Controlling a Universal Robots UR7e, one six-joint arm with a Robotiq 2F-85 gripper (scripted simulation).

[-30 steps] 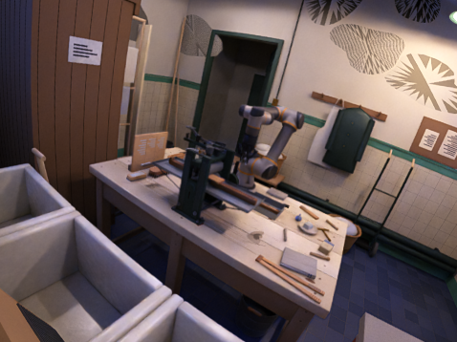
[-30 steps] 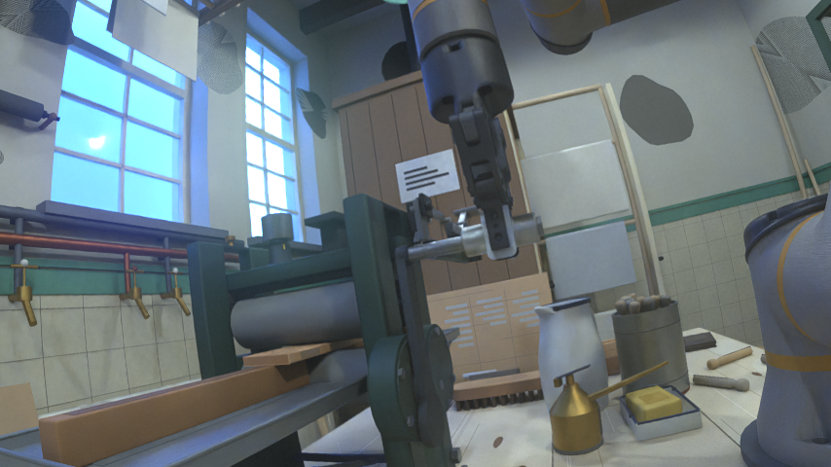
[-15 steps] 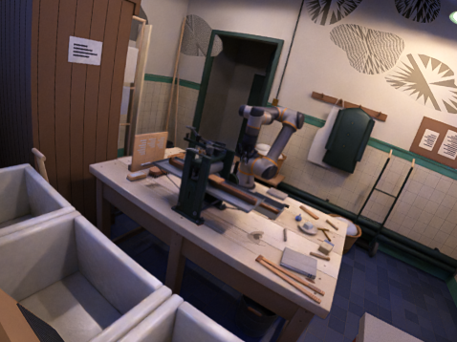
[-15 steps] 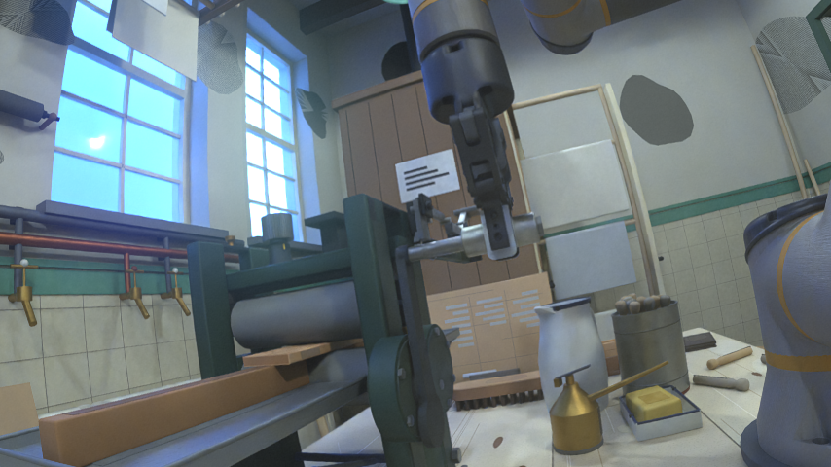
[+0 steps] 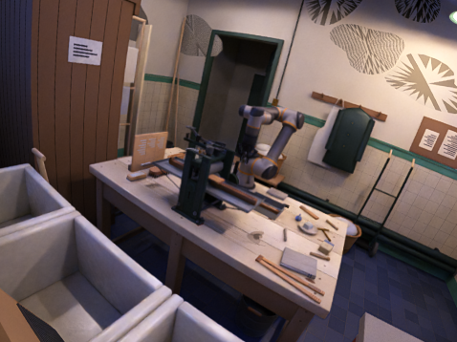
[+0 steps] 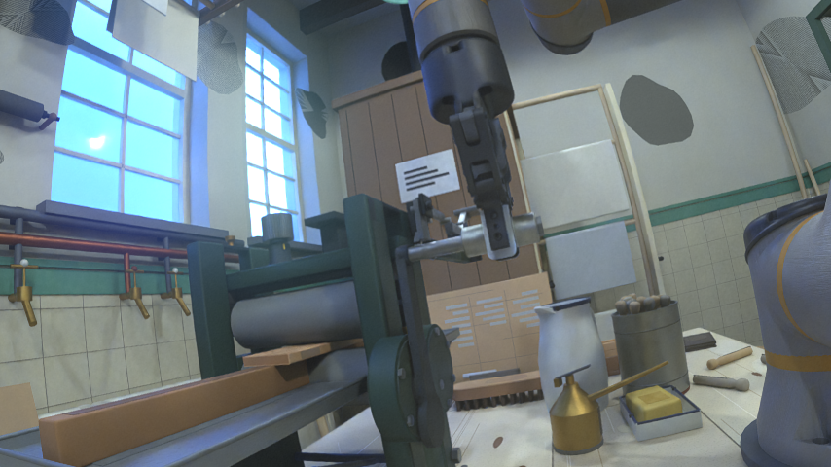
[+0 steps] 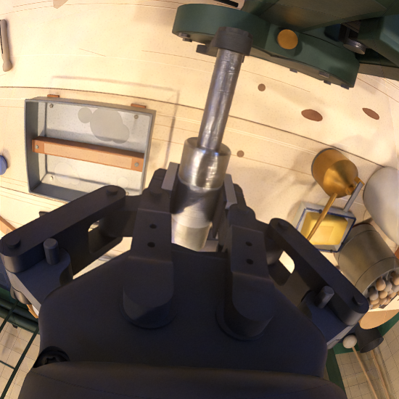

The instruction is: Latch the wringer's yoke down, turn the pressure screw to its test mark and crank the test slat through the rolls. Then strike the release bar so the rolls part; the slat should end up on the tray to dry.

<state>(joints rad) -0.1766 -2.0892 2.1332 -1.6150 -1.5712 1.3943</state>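
Observation:
The wooden test slat [image 6: 296, 352] lies flat with one end under the grey roll [image 6: 293, 316] of the green wringer [image 5: 201, 184], resting over a long wooden block [image 6: 157, 406] in the metal trough. The steel crank handle [image 7: 203, 186] [image 6: 500, 236], sticking out sideways from the wringer's near post, is clamped in my closed gripper [image 6: 498, 244] [image 7: 199, 219], which reaches down on it from above. The pressure screw knob [image 6: 277, 226] stands on top of the yoke behind.
The wringer's green side post [image 6: 401, 325] and gear housing stand just left of my gripper. Below on the table are a white jug [image 6: 568, 345], a brass oil can [image 6: 575, 415], a soap dish [image 6: 656, 409], a tin of pegs [image 6: 648, 340] and a grey tray [image 7: 89, 145].

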